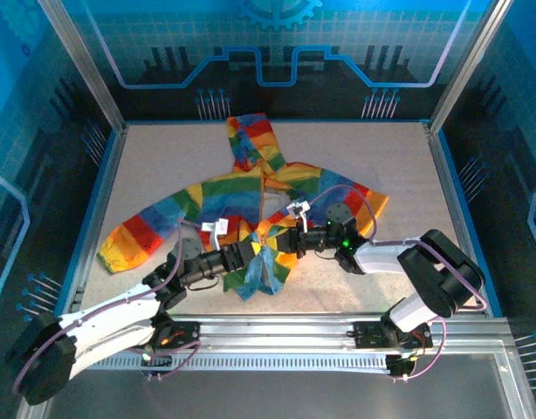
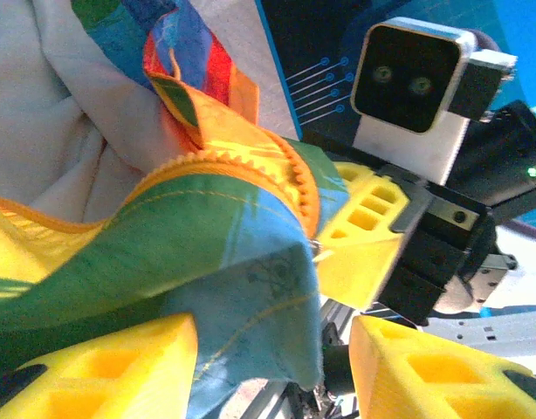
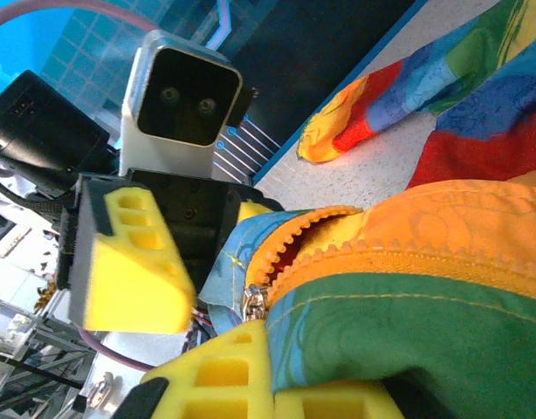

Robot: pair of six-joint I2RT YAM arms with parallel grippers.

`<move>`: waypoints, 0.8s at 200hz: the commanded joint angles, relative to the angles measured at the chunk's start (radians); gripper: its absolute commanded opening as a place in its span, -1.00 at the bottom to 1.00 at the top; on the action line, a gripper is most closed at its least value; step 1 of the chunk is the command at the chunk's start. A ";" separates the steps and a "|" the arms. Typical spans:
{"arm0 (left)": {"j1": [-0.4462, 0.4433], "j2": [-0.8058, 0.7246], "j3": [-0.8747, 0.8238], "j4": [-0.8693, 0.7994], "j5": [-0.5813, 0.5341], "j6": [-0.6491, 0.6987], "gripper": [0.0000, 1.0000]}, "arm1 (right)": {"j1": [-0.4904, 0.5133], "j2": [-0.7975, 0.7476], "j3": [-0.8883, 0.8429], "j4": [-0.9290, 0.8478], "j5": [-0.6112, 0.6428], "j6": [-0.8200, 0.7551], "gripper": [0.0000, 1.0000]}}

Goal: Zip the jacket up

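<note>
Overhead, jacket bunched; right wrist shows slider.

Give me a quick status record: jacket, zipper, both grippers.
jacket: spread on the table, hood at the far side, lower hem bunched up between the grippers
zipper: orange teeth curl at the hem; cannot tell whether the sides are joined
left gripper: jaws apart around the hem fabric
right gripper: shut on the jacket at the zipper's lower end
</note>
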 commanded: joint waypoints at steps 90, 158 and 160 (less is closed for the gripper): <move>-0.015 -0.057 0.029 -0.116 -0.052 0.029 -1.00 | 0.008 -0.100 0.002 -0.168 0.061 -0.119 -1.00; -0.014 -0.086 0.068 -0.293 0.012 0.059 -1.00 | 0.015 -0.147 0.026 -0.296 0.066 -0.177 -0.90; -0.014 -0.086 0.069 -0.296 0.013 0.061 -1.00 | 0.015 -0.147 0.026 -0.296 0.066 -0.176 -0.89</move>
